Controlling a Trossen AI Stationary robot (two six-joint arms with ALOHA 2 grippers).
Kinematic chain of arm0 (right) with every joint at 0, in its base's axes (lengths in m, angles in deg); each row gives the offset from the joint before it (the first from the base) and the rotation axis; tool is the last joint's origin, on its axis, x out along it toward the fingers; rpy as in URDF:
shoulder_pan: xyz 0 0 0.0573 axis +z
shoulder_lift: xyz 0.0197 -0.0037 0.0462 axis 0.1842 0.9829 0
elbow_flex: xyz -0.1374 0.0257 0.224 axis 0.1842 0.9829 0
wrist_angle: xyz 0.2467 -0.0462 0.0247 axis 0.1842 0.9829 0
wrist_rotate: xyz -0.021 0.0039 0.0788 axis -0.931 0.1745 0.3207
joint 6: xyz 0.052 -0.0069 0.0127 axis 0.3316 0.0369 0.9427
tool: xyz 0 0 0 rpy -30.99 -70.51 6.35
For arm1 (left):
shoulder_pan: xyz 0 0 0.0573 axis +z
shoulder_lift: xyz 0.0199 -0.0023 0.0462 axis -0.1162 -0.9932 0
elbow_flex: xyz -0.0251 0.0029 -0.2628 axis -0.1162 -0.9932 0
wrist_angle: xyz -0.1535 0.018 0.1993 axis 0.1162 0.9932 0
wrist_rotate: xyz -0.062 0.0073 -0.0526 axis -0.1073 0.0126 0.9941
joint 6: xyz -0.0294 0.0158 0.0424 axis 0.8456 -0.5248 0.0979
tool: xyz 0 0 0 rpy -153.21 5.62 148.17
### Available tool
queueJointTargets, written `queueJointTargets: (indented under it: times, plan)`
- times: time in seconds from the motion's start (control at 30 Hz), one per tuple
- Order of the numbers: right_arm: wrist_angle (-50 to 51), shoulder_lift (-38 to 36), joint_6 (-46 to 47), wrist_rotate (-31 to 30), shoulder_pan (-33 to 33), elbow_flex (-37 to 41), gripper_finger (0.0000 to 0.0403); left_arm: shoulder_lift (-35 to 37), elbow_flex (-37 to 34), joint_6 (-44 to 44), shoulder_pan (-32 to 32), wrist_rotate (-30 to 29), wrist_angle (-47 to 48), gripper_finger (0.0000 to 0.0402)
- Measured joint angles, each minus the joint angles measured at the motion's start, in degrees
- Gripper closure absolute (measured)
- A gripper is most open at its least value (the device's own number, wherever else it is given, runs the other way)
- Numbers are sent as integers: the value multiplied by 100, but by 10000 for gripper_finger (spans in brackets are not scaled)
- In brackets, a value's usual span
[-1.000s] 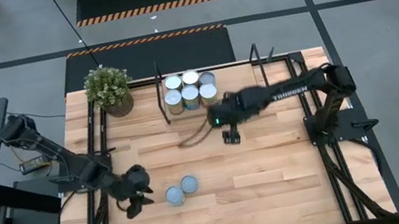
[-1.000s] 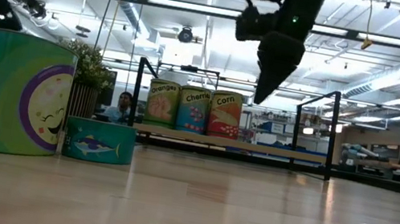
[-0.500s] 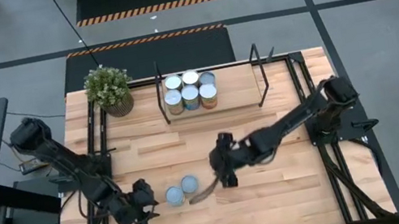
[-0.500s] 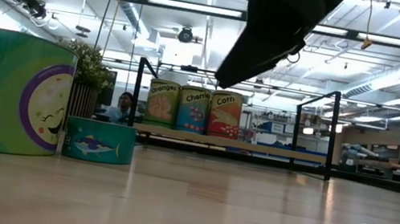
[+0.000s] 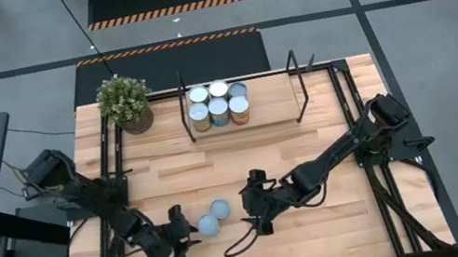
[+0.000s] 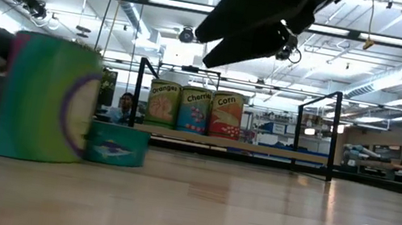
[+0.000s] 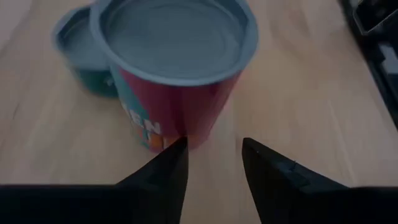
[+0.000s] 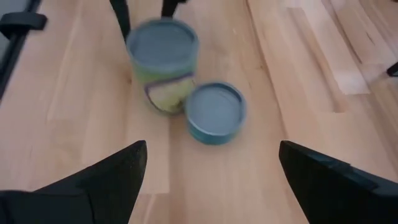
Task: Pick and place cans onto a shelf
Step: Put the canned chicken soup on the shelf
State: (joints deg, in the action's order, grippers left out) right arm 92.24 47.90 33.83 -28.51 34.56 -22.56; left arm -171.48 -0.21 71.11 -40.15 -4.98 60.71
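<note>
A tall can (image 5: 207, 226) with a green, red and teal label stands upright on the table, and a flat teal tin (image 5: 220, 208) stands against it. My left gripper (image 5: 187, 228) is low at the tall can's left side, open, its fingertips (image 7: 212, 146) at the can's foot. My right gripper (image 5: 248, 206) hangs wide open just right of the two tins, above the table, touching nothing. In the right wrist view both tins lie beyond its fingers (image 8: 211, 148). Several cans (image 5: 217, 104) stand on the shelf (image 5: 269, 112) at the far side. My left gripper is open, and one fingertip (image 7: 179, 144) lies against the tall can's lower wall (image 7: 186, 132). The other finger stands free beside the can. The fingers slant down from the table's left. The can stands upright on its base, and the flat tin (image 7: 78, 50) touches its far side.
A potted plant (image 5: 125, 101) stands at the far left corner. Black rails (image 5: 110, 159) run along both sides of the table. Bare wood lies between the two tins and the shelf (image 6: 232, 144), and to the right of my right gripper.
My right gripper has swung from the shelf toward the near edge and come beside the two tins, staying open. My left gripper has come down and rightward to the tall can. The tall can and the flat tin have slid a little to the right, staying upright.
</note>
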Motion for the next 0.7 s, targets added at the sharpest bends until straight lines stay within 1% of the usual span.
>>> queueJointTargets:
  times: [0.23,0.4,0.5,0.6,0.7]
  plan:
    - [-46,-2,-220,43,146,2,30,-919,0,-811,454,-524,-1663,275]
    - [-13,-2,-429,47,202,2,30,-1528,0,-1349,849,-581,-3118,287]
    - [-6,-2,-720,51,249,2,30,-1802,2,-1636,1064,-584,-3875,290]
    - [-3,-2,-875,63,255,2,30,-2000,31,-1785,1278,-585,-4376,290]
    - [-13,-2,-975,166,248,2,29,-2116,178,-1927,1427,-583,-4486,290]
